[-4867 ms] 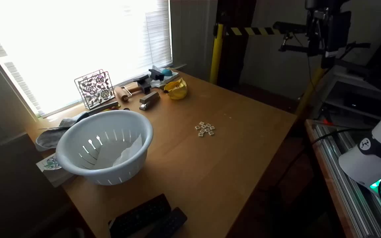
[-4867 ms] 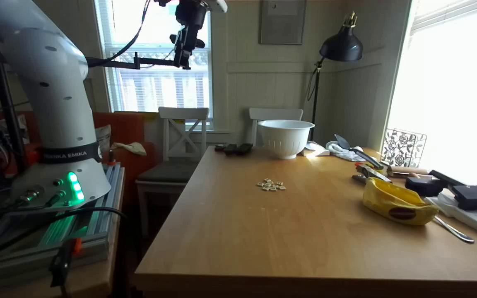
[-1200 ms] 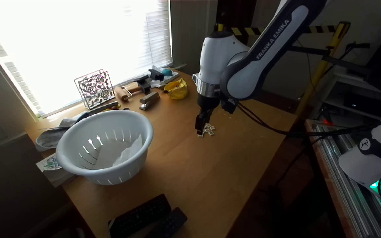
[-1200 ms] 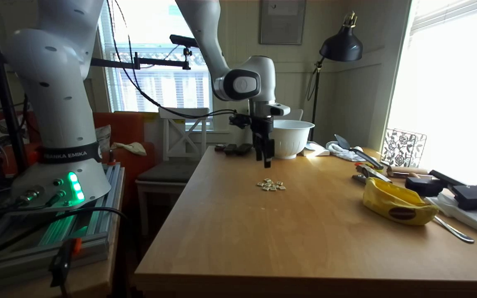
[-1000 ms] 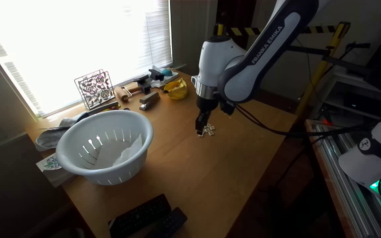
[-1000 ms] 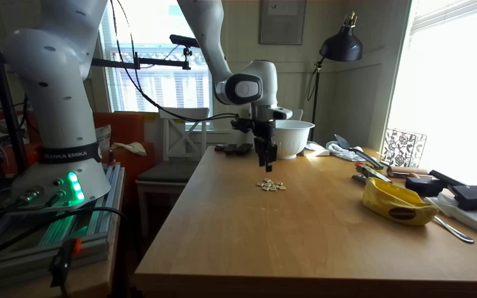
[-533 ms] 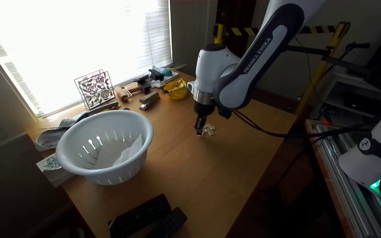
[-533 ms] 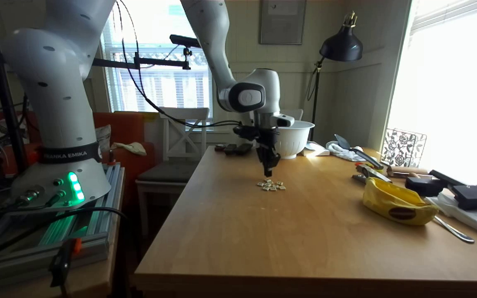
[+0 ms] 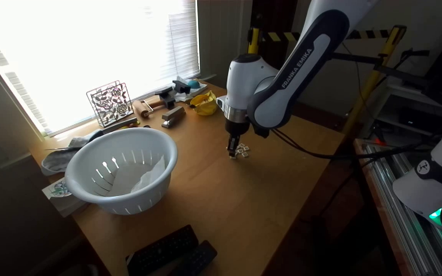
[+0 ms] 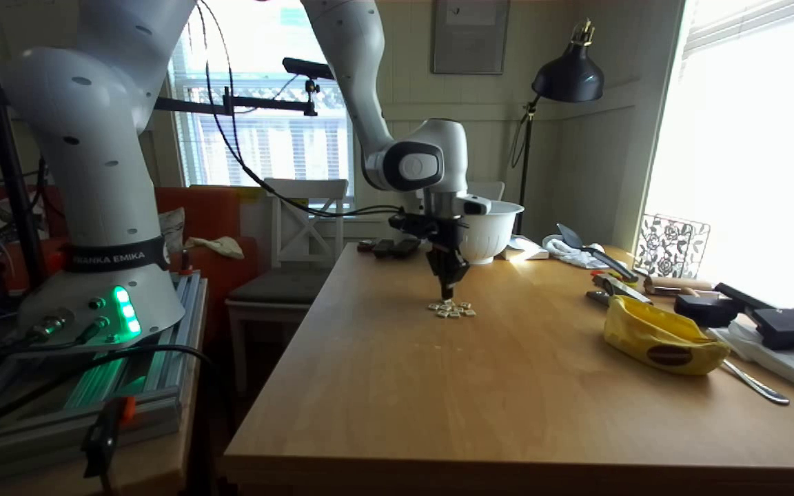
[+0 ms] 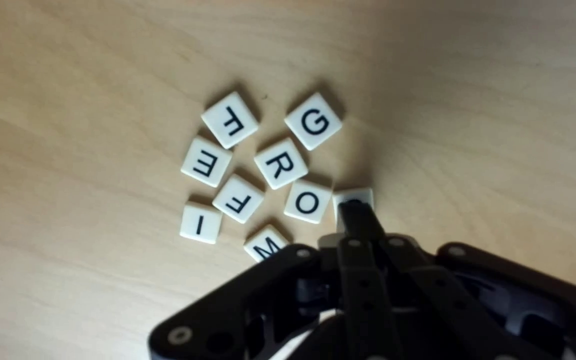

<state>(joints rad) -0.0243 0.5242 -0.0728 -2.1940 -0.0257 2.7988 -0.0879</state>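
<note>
My black gripper has its fingers pressed together, with nothing seen between them. In the wrist view the fingertips overlap a white letter tile, covering most of its letter; whether they touch it I cannot tell. Just left of that is the O tile, with the M tile partly behind a finger linkage. The R tile, the G tile and several more lie loosely clustered. In both exterior views the gripper points down at the edge of this cluster, low over the table.
A white slotted colander stands on the table, papers inside. Dark remotes lie near one end. Along the window side are a stapler, a yellow pouch, a metal rose-pattern holder and black tools. A lamp rises behind.
The arm has swung in over the table from the side. During the last second the gripper has lowered towards the tiles and its fingers have come together. The tiles look unmoved.
</note>
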